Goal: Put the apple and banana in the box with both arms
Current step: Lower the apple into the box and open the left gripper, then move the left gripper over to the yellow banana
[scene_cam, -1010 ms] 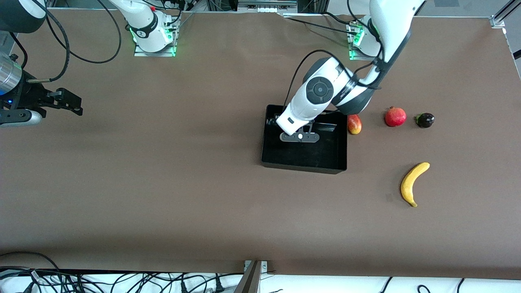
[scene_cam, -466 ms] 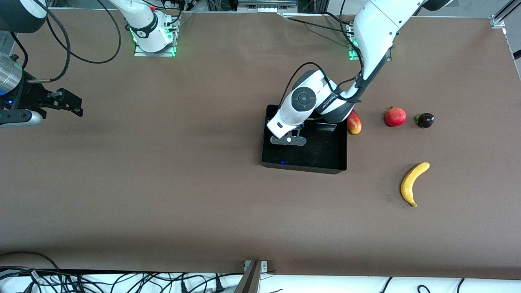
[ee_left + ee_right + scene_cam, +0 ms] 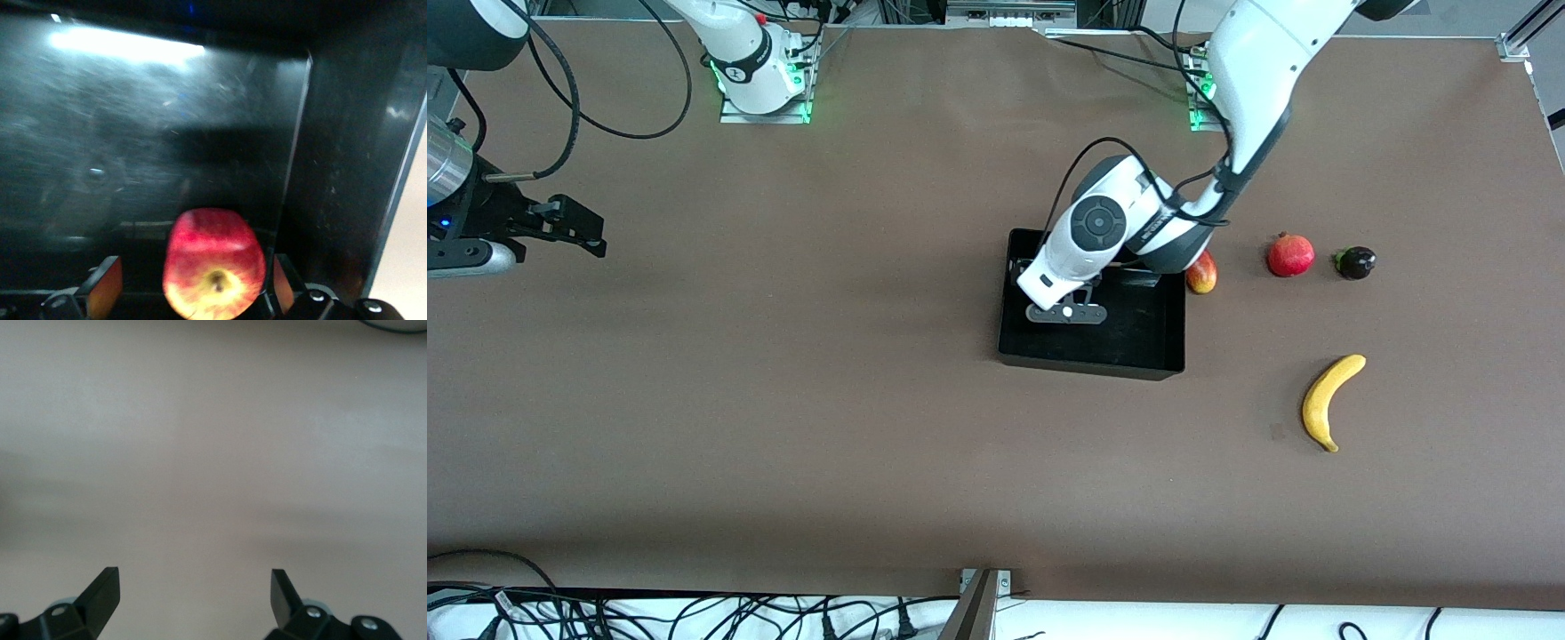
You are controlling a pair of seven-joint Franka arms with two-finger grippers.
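Red with a yellowish base, the apple (image 3: 213, 263) sits inside the box (image 3: 1089, 363), between the spread fingers (image 3: 103, 287) of the left end effector (image 3: 1065, 313). In the left wrist view one finger stands clearly apart from the fruit. The other is just beside it, and whether it touches is hard to tell. The end effector is open, pinching nothing. Whether the apple rests on the box floor cannot be made out, as its lower edge is cut off by the frame. In the front view the apple is wholly hidden under the left arm's wrist, which hangs over the twelve o'clock half of the box and also covers part of the rim there.

Taking the front view as a clock face centred on the box, the banana (image 3: 1329, 400) lies on the counter (image 3: 827, 400) at about four o'clock, well apart from the box. A long red-yellow fruit (image 3: 1202, 274) is just beside the box wall at about two o'clock, its top covered by the arm. Farther out the same way are a pomegranate (image 3: 1290, 255) and then a small dark fruit (image 3: 1355, 262).

The right end effector (image 3: 574, 229) waits over bare counter at the right arm's end, at about nine o'clock. Its fingers are spread and it holds nothing. Its arm is partly cut off by the frame edge.
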